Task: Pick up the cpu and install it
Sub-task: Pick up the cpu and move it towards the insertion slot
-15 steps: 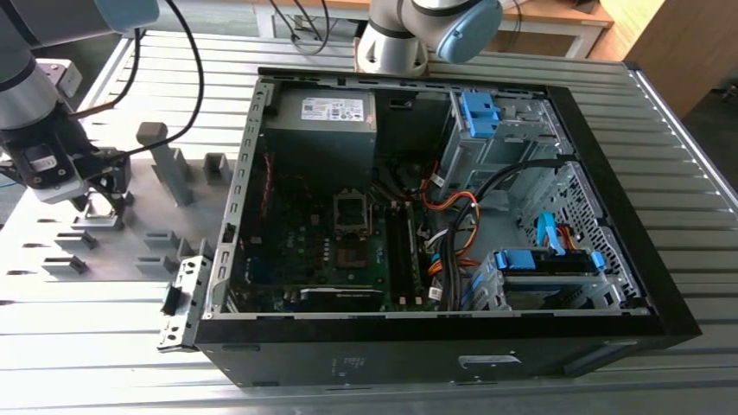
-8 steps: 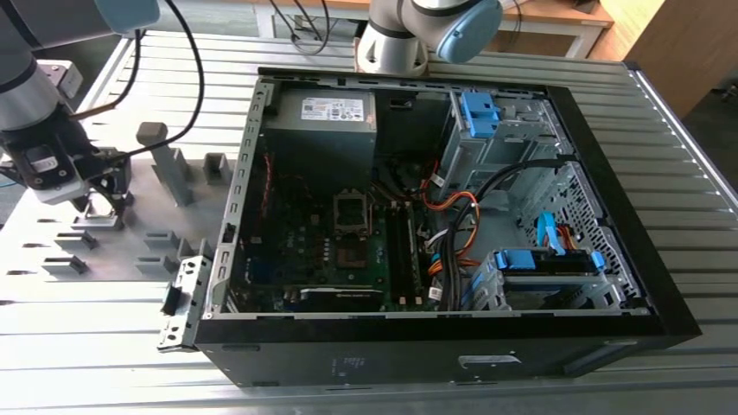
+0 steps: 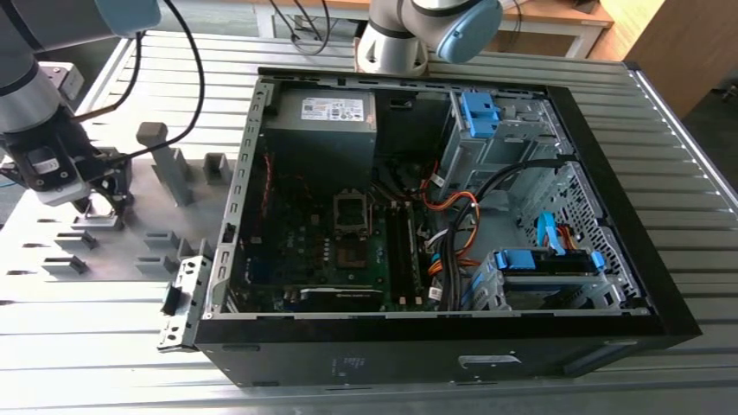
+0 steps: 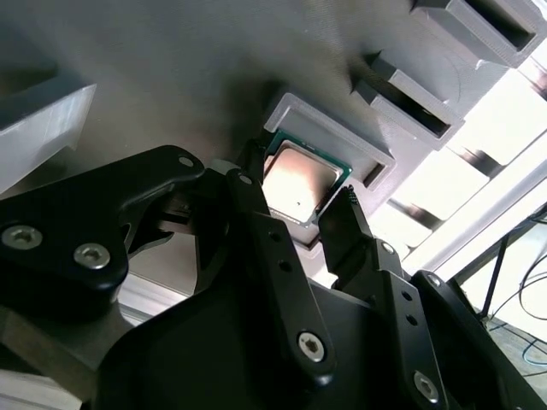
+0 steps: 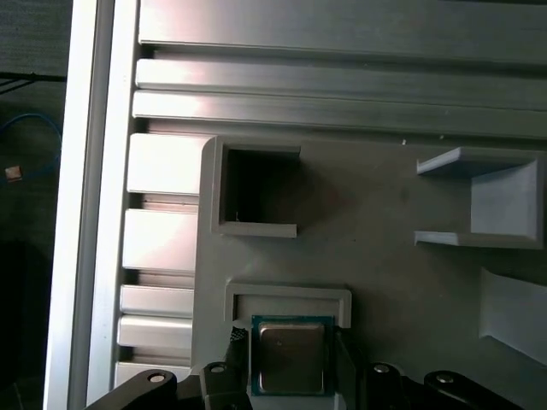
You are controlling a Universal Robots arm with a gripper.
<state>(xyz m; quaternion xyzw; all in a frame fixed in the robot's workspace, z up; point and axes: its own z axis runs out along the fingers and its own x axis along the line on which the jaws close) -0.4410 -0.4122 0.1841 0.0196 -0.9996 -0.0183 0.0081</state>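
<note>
At the exterior view's left, the arm's end effector (image 3: 102, 204) hangs low over a grey fixture plate (image 3: 116, 252) on the slatted worktop (image 3: 104, 346), beside the open computer case (image 3: 381, 359); in both wrist views the end effector (image 4: 301, 181) (image 5: 291, 342) is part open around the cpu (image 4: 301, 175) (image 5: 291, 359), a finger (image 4: 256, 213) at each side; the cpu sits in its shallow grey holder (image 4: 342, 128) (image 5: 286, 299).

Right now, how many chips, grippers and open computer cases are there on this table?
cpu: 1
gripper: 1
open computer case: 1
Total: 3
</note>
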